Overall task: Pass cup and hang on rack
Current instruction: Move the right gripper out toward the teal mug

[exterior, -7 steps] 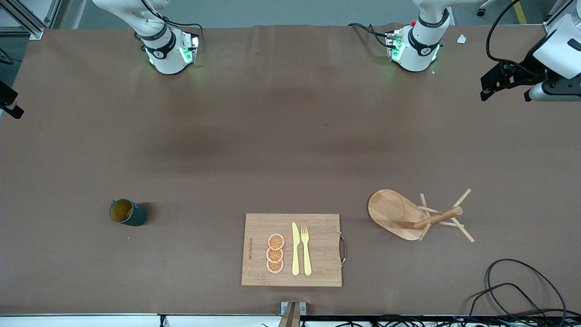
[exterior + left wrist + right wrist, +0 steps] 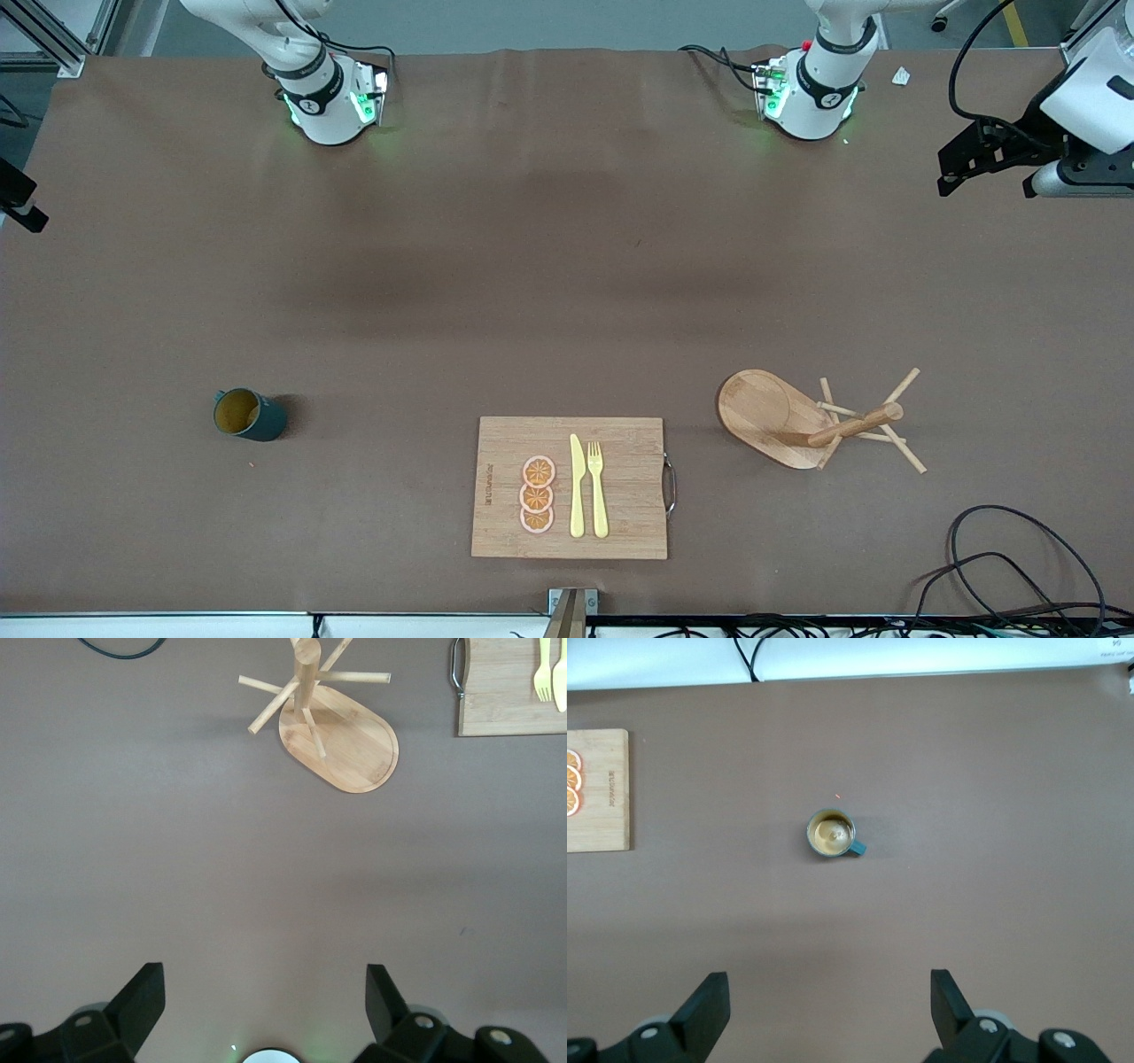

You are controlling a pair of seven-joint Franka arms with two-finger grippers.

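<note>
My left gripper (image 2: 261, 1005) and right gripper (image 2: 824, 1005) both hang high over bare table, fingers spread wide, holding nothing. The cup (image 2: 249, 415) stands upright at lower left of the front view; the rack (image 2: 802, 420) stands at lower right, with the cutting board (image 2: 620, 483) between them.

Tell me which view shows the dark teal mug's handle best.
The right wrist view: the dark teal mug is seen from straight above, its handle sticking out clearly. The front view shows the mug without a distinct handle. The left wrist view misses it.
</note>
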